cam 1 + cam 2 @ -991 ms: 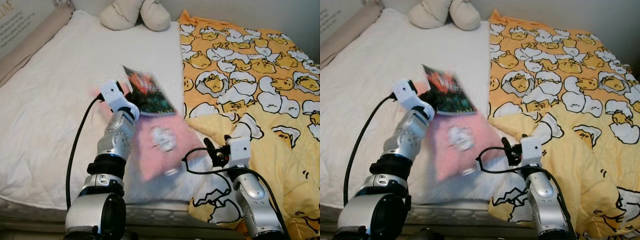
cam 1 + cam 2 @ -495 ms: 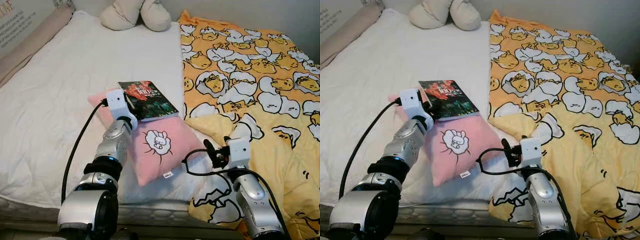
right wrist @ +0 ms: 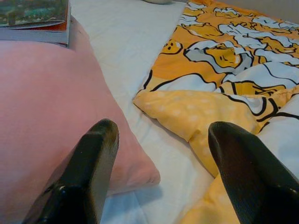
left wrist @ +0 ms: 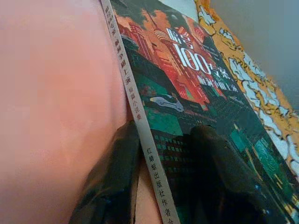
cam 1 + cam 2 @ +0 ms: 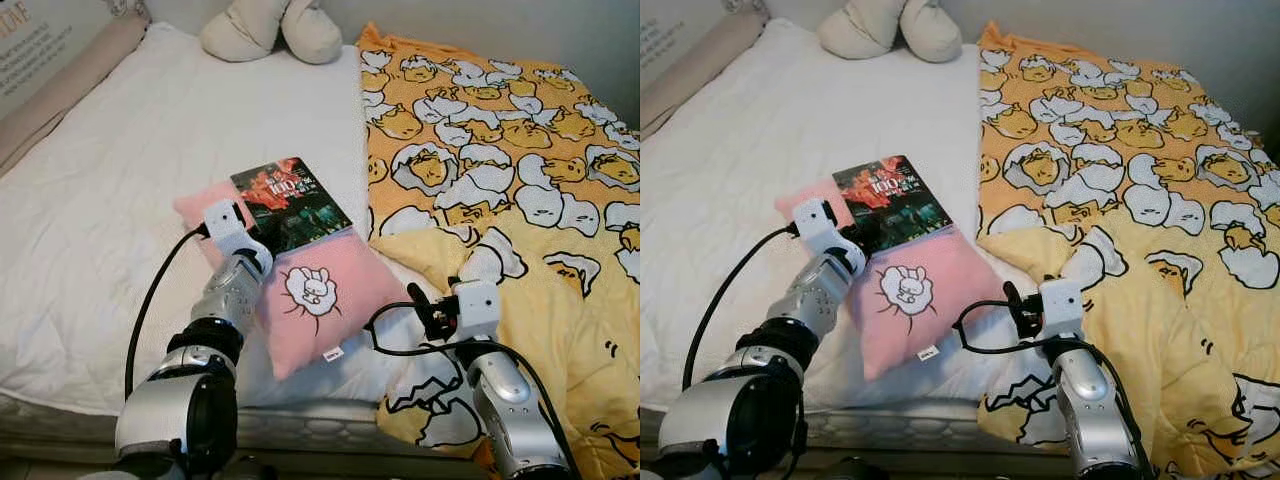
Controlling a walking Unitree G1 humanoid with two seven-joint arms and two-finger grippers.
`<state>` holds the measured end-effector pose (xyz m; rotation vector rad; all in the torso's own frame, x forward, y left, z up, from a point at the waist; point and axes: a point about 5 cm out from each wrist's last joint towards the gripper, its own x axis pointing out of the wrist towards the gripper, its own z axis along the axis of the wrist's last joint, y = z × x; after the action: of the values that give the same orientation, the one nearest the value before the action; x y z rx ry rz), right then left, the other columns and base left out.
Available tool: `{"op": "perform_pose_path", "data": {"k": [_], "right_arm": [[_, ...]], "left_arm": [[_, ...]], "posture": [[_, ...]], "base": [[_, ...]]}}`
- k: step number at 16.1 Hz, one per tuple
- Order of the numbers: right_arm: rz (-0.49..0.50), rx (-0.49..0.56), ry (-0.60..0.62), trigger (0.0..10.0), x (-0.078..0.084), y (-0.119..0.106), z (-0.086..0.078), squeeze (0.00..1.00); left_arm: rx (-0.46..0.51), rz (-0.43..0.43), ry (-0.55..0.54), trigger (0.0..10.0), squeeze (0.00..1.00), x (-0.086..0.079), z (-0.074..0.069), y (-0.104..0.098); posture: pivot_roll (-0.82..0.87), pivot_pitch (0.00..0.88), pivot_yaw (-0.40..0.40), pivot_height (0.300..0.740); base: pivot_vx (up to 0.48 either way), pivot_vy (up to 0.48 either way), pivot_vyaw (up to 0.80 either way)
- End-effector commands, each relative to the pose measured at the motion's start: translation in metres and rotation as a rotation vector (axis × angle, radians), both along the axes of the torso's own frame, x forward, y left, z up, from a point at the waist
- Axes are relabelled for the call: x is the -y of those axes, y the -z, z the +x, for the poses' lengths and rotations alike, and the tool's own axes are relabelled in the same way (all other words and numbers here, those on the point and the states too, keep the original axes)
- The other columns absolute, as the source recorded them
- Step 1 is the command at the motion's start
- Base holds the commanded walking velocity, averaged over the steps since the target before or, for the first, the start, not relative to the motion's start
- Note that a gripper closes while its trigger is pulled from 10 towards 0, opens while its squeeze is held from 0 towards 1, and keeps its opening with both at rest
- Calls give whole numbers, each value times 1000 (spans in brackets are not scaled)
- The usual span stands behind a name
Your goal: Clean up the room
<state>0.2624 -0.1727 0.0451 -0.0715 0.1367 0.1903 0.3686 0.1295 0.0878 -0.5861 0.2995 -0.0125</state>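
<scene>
Nearest me, at about five o'clock, my right end effector is hovering low over the bed's near edge with its fingers spread wide and gripping nothing; through its wrist camera I am looking past them at the pink pillow's corner and a folded edge of the yellow duvet, with white sheet between the two.

A little farther out, at about eleven o'clock, my left end effector is open around the near spine corner of the book: one finger is sitting under the spine against the pink fabric, the other is over the dark cover, so the book is between them but not yet grasped. The book is lying flat across the far half of the pink pillow, and the pillow is resting slantwise on the white mattress, close to the duvet's edge at its three o'clock side.

Farthest away, at twelve o'clock, a beige cushion is sitting at the head of the bed.

I am judging the tidying as barely begun: the book is not yet gripped or lifted away, the pillow is lying askew mid-bed, and the duvet is rumpled.
</scene>
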Motion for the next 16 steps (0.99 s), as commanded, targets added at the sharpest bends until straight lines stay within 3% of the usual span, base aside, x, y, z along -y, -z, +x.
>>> {"op": "perform_pose_path", "data": {"k": [1, 3, 7, 9, 12, 13, 14, 15, 16], "right_arm": [[-17, -24, 3, 10000, 4, 4, -2, 0], [-13, -2, 17, 10000, 5, 0, -1, 0], [2, 50, 40, 10000, 6, -11, 4, 0], [3, 46, 38, 10000, 5, -10, 4, 0], [1, 34, 31, 10000, 3, -6, 2, 0], [2, 38, 33, 10000, 4, -7, 2, 0], [27, 85, 76, 10000, 8, -15, 5, 0], [58, 124, 118, 10000, 11, -23, 7, 0], [63, 162, 129, 10000, 11, -32, 10, 0]], "left_arm": [[-44, -26, 20, 0, 0, 4, -2, 6], [-34, 8, 72, 0, 0, 7, -1, 4], [96, 135, 176, 0, 0, 13, 3, -11], [127, 117, 171, 0, 0, 14, 5, -16], [281, 109, 120, 0, 0, 0, 15, -47], [343, 176, 107, 0, 0, -8, 16, -57], [500, 392, 48, 0, 0, -33, 14, -82], [540, 496, 52, 0, 0, -40, 11, -88], [596, 573, 75, 3176, 0, -40, 5, -94]], "posture": [[-40, 0, -39, 740], [-40, 0, -37, 740], [-42, 0, -30, 740], [-40, 0, -29, 740], [-36, 0, -23, 740], [-36, 0, -22, 740], [-26, 0, -20, 740], [-24, 0, -19, 740], [-24, 0, -17, 740]], "base": [[0, 0, 0], [0, 0, 0], [0, 0, 0], [0, 0, 0], [0, 0, 0], [0, 0, 0], [0, 0, 0], [0, 0, 0], [0, 0, 0]]}}
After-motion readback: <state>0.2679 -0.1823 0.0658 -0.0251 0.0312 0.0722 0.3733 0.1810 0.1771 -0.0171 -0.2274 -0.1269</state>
